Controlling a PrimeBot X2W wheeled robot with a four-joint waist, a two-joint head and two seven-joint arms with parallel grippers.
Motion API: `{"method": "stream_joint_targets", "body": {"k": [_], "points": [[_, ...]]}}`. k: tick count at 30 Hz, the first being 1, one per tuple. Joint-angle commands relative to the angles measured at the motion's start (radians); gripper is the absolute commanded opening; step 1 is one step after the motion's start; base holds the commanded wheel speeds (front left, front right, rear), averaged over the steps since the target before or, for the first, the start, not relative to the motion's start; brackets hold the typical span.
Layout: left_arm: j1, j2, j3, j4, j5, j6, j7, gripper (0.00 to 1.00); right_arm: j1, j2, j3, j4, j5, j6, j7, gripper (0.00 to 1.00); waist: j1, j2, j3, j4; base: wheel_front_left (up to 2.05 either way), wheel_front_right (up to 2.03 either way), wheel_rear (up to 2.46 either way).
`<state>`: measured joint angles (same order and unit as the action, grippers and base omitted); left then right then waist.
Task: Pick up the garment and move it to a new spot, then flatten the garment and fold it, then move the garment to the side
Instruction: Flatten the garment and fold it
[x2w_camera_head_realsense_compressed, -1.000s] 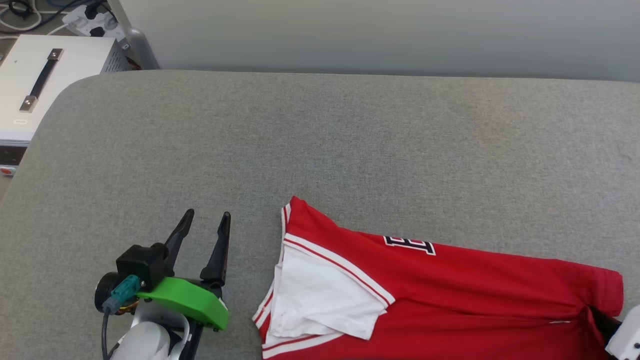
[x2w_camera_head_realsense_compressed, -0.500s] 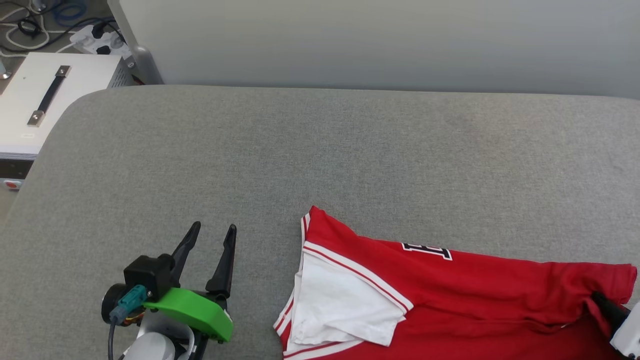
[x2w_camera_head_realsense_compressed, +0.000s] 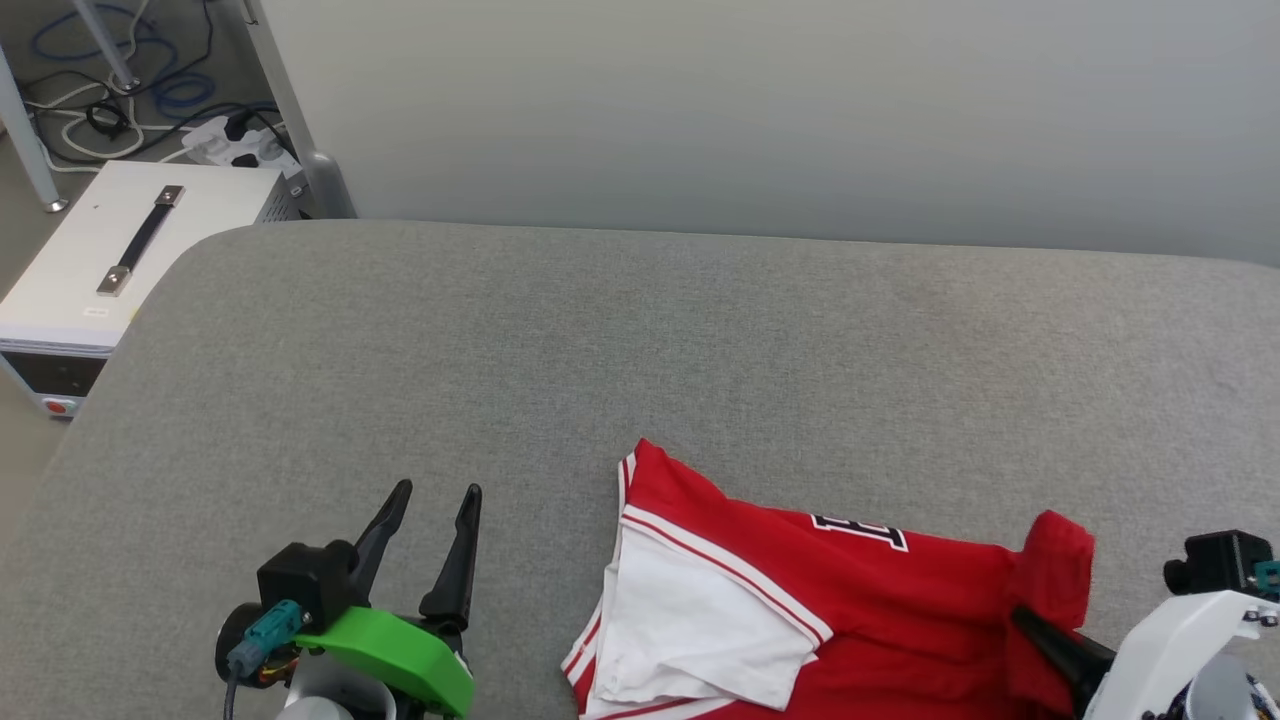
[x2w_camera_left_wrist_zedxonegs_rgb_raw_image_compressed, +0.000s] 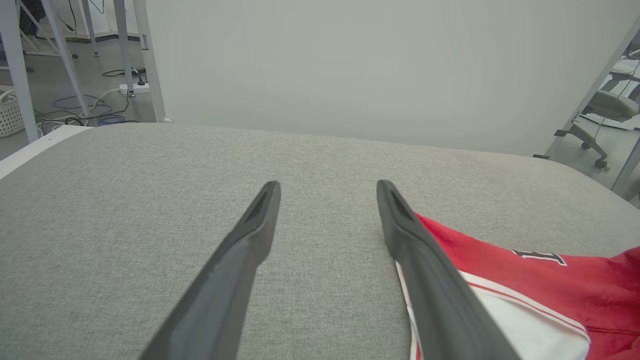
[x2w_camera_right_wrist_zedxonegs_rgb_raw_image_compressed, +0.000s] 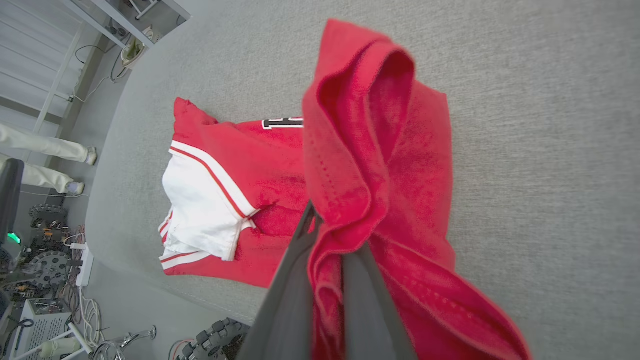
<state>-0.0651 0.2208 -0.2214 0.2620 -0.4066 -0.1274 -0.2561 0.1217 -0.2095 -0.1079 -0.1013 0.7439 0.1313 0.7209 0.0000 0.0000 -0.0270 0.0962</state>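
Observation:
The garment (x2w_camera_head_realsense_compressed: 880, 590), a red T-shirt with a white sleeve (x2w_camera_head_realsense_compressed: 690, 640) and striped trim, lies on the grey padded table (x2w_camera_head_realsense_compressed: 640, 340) at the front right. My right gripper (x2w_camera_head_realsense_compressed: 1030, 622) is shut on its red right-hand edge and holds that fold lifted above the table; in the right wrist view the garment (x2w_camera_right_wrist_zedxonegs_rgb_raw_image_compressed: 370, 165) drapes over the closed fingers (x2w_camera_right_wrist_zedxonegs_rgb_raw_image_compressed: 295, 295). My left gripper (x2w_camera_head_realsense_compressed: 435, 492) is open over bare table to the left of the shirt. In the left wrist view its fingers (x2w_camera_left_wrist_zedxonegs_rgb_raw_image_compressed: 250, 250) stand spread, the garment (x2w_camera_left_wrist_zedxonegs_rgb_raw_image_compressed: 525, 285) just right of them.
A white case (x2w_camera_head_realsense_compressed: 110, 270) with a black handle stands on the floor off the table's far left corner, with cables and a power strip (x2w_camera_head_realsense_compressed: 235, 145) behind it. A pale wall (x2w_camera_head_realsense_compressed: 760, 110) runs behind the table. Trouser legs of a person (x2w_camera_right_wrist_zedxonegs_rgb_raw_image_compressed: 45, 150) show in the right wrist view.
The camera has tilted up, so everything sits lower in the picture. My right gripper has pulled the shirt's right edge leftward and up, folding it over. The left gripper keeps its pose.

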Motion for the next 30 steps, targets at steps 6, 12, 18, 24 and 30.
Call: {"method": "stream_joint_targets", "body": {"k": [6,12,18,24,30], "points": [[0.02,-0.003,0.002,-0.002,-0.01,-0.003,-0.006,1.0,-0.006,0.084,0.052,-0.02,0.007,-0.001,0.045,0.0,0.0,0.0,-0.008,0.04,0.0,0.0,0.0],[0.022,0.0,0.012,-0.001,-0.014,-0.003,-0.006,1.0,-0.046,0.146,0.073,0.0,0.014,-0.001,0.057,0.0,0.0,0.0,0.0,0.075,0.0,0.0,0.0],[0.017,0.004,0.016,0.003,-0.02,-0.003,-0.006,1.0,-0.086,0.159,0.149,0.042,0.083,-0.001,0.028,0.0,0.0,0.0,0.013,0.104,0.0,0.0,0.0],[0.004,0.004,0.017,0.006,-0.022,-0.003,-0.006,1.0,-0.159,0.159,0.281,0.139,0.113,-0.001,-0.068,0.0,0.0,0.0,0.031,0.129,0.0,0.0,0.0],[-0.017,0.006,0.01,0.014,-0.028,-0.003,-0.006,1.0,-0.251,0.159,0.388,0.295,0.212,-0.001,-0.169,0.0,0.0,0.0,0.046,0.156,0.0,0.0,0.0]]}}
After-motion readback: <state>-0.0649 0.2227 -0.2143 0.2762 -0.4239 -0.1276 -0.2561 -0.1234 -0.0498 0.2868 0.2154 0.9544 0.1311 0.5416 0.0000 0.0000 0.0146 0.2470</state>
